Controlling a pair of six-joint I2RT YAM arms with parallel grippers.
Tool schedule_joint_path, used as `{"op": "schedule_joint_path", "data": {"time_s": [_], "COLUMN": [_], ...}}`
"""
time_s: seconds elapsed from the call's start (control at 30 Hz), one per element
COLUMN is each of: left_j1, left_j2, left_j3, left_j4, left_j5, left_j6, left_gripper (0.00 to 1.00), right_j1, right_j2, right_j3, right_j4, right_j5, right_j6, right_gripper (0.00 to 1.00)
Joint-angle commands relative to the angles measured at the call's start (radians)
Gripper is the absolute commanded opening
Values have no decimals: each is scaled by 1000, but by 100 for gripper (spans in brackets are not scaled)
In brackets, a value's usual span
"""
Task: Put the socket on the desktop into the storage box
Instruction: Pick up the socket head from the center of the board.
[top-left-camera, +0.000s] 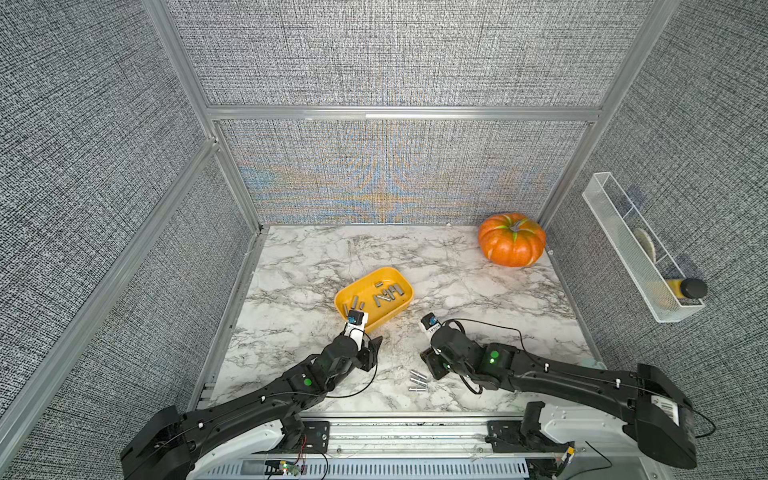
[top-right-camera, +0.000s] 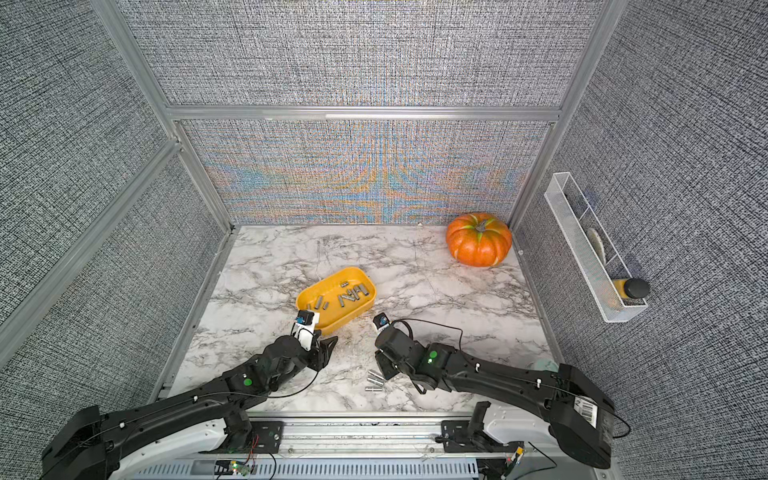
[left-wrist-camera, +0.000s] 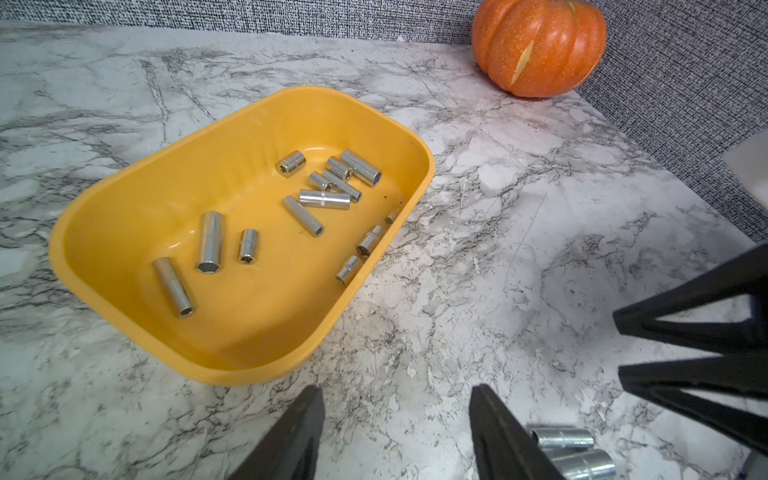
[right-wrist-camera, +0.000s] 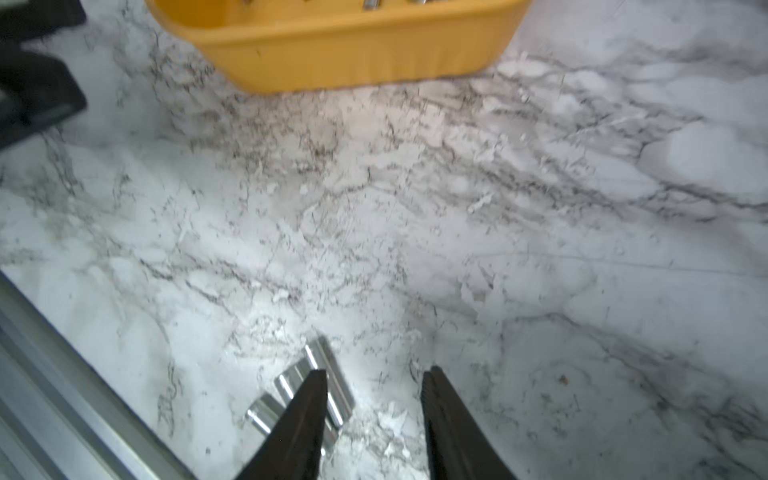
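Where lying loose on the near surface (top-left-camera: 478, 291), three sockets (top-left-camera: 417, 381), outside the box (top-left-camera: 361, 276) farther off. Left claw (left-wrist-camera: 397, 390) and right claw (right-wrist-camera: 374, 370): both apart, gripping nothing, low over the surface with those sockets between.

Top views overhead, downward; wrist views close, apparently sharing storage box (left-wrist-camera: 249, 357)

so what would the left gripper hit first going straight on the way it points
Likely bare desktop just ahead of the left gripper, beside the storage box; depth is unclear, so it might clip the box's wall.
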Motion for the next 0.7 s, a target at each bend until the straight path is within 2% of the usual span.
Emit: {"op": "schedule_joint_path", "data": {"time_s": [0.0, 0.27, 0.67], "left_j1": [0, 0, 1], "left_j2": [13, 4, 12], "left_j3": [6, 2, 2], "left_j4": [32, 35, 38], "left_j5": [11, 13, 19], "left_j6": [18, 17, 15], "left_gripper": [61, 61, 61], "right_j1": [17, 53, 53], "right_j2": [-5, 116, 221], "right_j3": [-39, -15, 6], "right_j4": [78, 103, 136], "right_j5": [-54, -32, -58], "right_j6": [8, 7, -18], "right_gripper": [48, 48, 41]}}
